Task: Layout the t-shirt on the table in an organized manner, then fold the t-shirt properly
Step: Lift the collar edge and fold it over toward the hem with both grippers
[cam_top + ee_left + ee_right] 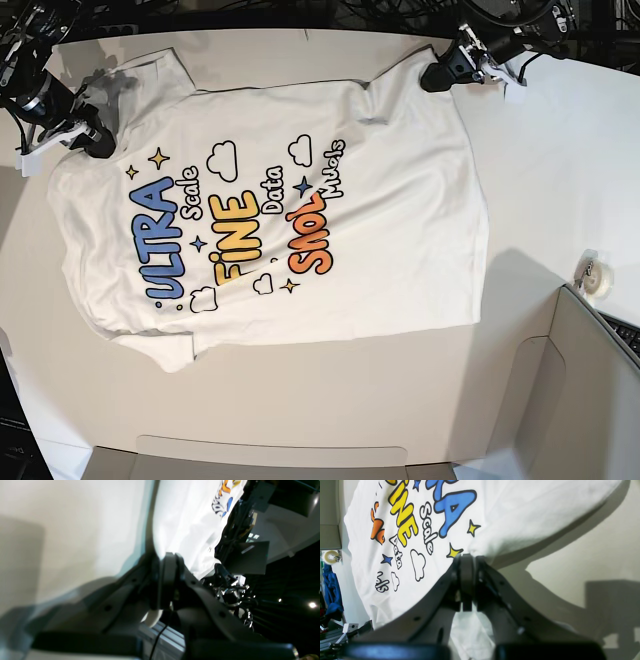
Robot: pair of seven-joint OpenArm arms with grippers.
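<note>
Nearest the wrist lenses, each tool is clamped on cloth: the left tool point(168, 555) pinches an edge of the t-shirt point(300, 200), the right tool point(467, 556) another corner.

The shirt lies print-up on the white worktop point(540, 150), spread wide, its two gripped corners at the far edge, one far left, one far right. The risk, as I judge it: uneven pulling could skew the cloth or drag it over the far edge; a thin pinch may slip free.

Its print is bright: blue, yellow and orange lettering, clouds, stars. The near left sleeve looks bunched and the hem slightly wavy.
</note>
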